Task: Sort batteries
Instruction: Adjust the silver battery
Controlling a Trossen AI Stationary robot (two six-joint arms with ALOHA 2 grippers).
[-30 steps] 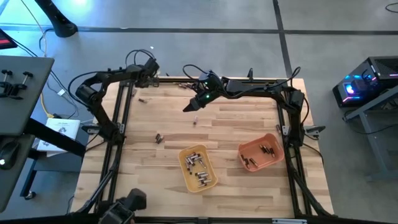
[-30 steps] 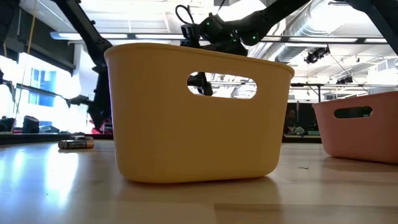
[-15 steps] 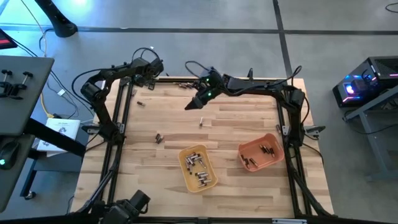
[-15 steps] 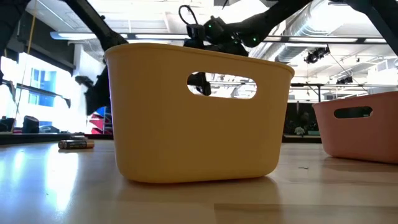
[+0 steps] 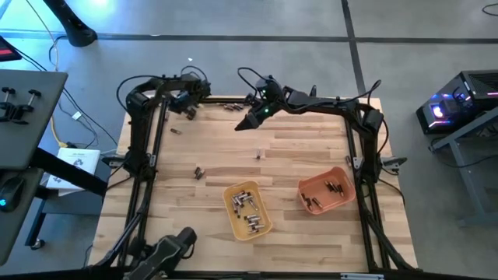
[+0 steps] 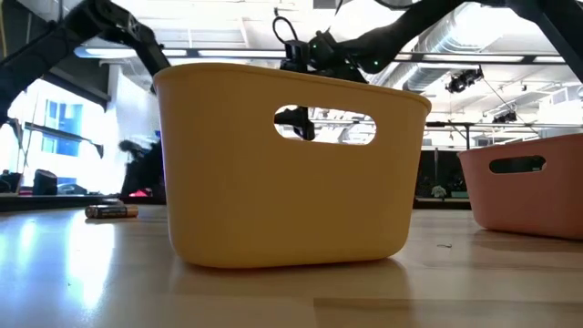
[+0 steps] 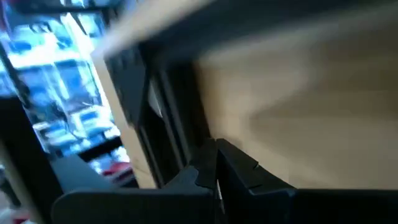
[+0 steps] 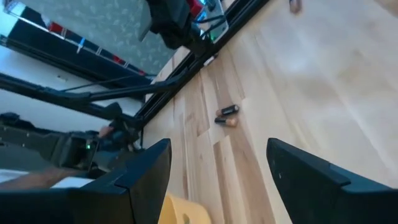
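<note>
1. Overhead, the wooden table (image 5: 296,155) carries two trays: a yellow tray (image 5: 247,210) near the 6 o'clock edge and an orange tray (image 5: 327,191) at about 4 o'clock from the table's middle.
2. Both trays hold batteries; the batteries in the yellow tray (image 5: 250,211) lie in a loose heap, and the batteries in the orange tray (image 5: 325,193) are fewer.
3. Loose cells lie on the bare wood: a pair (image 5: 199,173) at about 8 o'clock from the middle, one small cell (image 5: 260,154) near the middle, one (image 5: 175,131) at 10 o'clock, and a row (image 5: 231,106) along the 12 o'clock edge.
4. The right gripper (image 5: 250,122) hangs above the table toward 11 o'clock, its jaws spread wide and empty; its wrist view shows both fingers (image 8: 314,183) well apart over bare wood, with two cells (image 8: 226,116) farther off.
5. The left gripper (image 5: 189,111) is at the table's 10 o'clock corner, over the frame, clenched with nothing visible between its fingers (image 7: 233,171).
6. From table height, the yellow tray fills the foreground, the orange tray sits at 3 o'clock, and one battery (image 6: 111,210) lies on the wood at 9 o'clock.
</note>
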